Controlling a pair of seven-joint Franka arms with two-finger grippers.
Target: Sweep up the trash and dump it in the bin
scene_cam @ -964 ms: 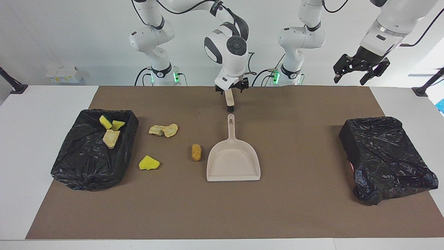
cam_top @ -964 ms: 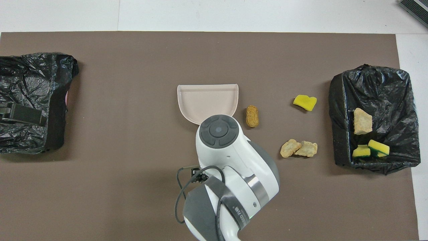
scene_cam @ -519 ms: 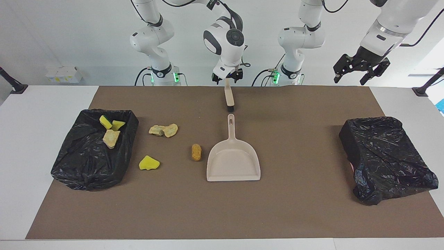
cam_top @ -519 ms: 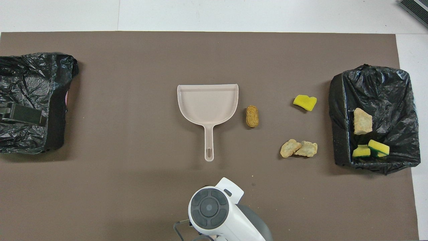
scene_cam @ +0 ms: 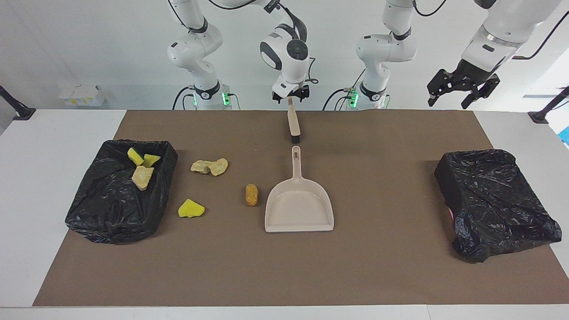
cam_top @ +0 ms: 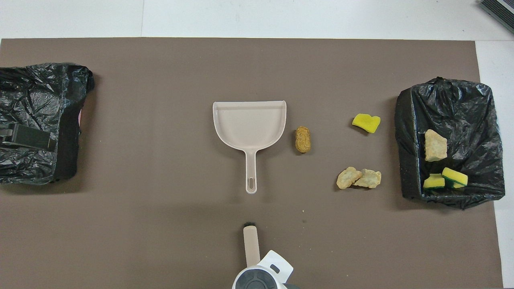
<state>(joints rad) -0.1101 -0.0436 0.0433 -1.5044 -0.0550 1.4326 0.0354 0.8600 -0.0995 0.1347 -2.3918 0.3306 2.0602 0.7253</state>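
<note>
A beige dustpan [scene_cam: 298, 206] [cam_top: 249, 124] lies mid-mat, handle toward the robots. A beige brush [scene_cam: 293, 124] [cam_top: 251, 245] lies just nearer the robots. My right gripper [scene_cam: 291, 95] is open above the brush's handle end. An orange-brown oval chunk [scene_cam: 251, 194] [cam_top: 302, 139] lies beside the dustpan. A yellow chunk [scene_cam: 191, 208] and two tan chunks [scene_cam: 209, 166] lie between it and the black-lined bin [scene_cam: 111, 213] [cam_top: 474, 104], which holds three chunks [scene_cam: 142, 177]. My left gripper [scene_cam: 462, 91] waits open, raised over the left arm's end.
A second bin covered by a black bag [scene_cam: 493, 200] [cam_top: 36, 120] stands at the left arm's end of the brown mat [scene_cam: 391, 266]. A white table border surrounds the mat.
My right gripper has come down and drawn back toward the robots, off the dustpan handle. The brush stays on the mat and shows more fully. The left arm has not moved.
</note>
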